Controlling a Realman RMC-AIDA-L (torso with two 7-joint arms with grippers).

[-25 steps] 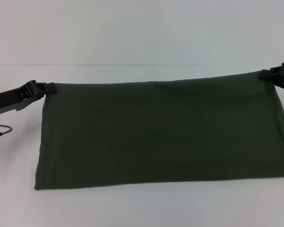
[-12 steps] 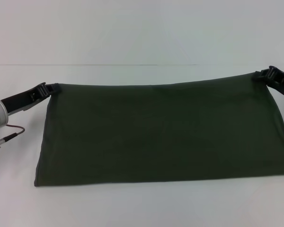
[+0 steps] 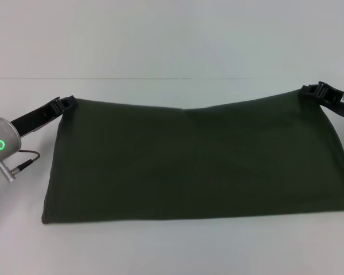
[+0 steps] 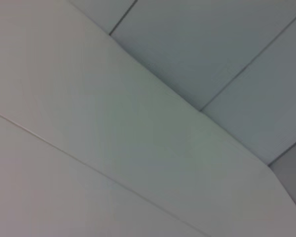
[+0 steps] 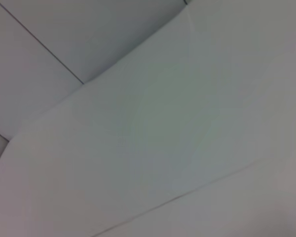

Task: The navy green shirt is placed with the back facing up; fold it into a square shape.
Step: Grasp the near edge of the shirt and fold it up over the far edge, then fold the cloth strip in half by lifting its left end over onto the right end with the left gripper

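The navy green shirt [image 3: 195,160] shows in the head view as a wide dark olive-green band of plain cloth, its near edge on the white table [image 3: 172,252] and its far edge lifted. My left gripper [image 3: 66,103] is shut on the far left corner. My right gripper [image 3: 311,91] is shut on the far right corner. The far edge sags slightly in the middle between them. The two wrist views show only pale ceiling and wall panels, no shirt and no fingers.
My left arm's grey wrist [image 3: 3,146] with a green ring light and a cable hangs at the left edge above the table. The white table runs to a far edge [image 3: 160,78] behind the shirt.
Both grippers have moved inward with the shirt's far corners. The left wrist has swung into view. The far edge between them has slackened and dips in the middle.
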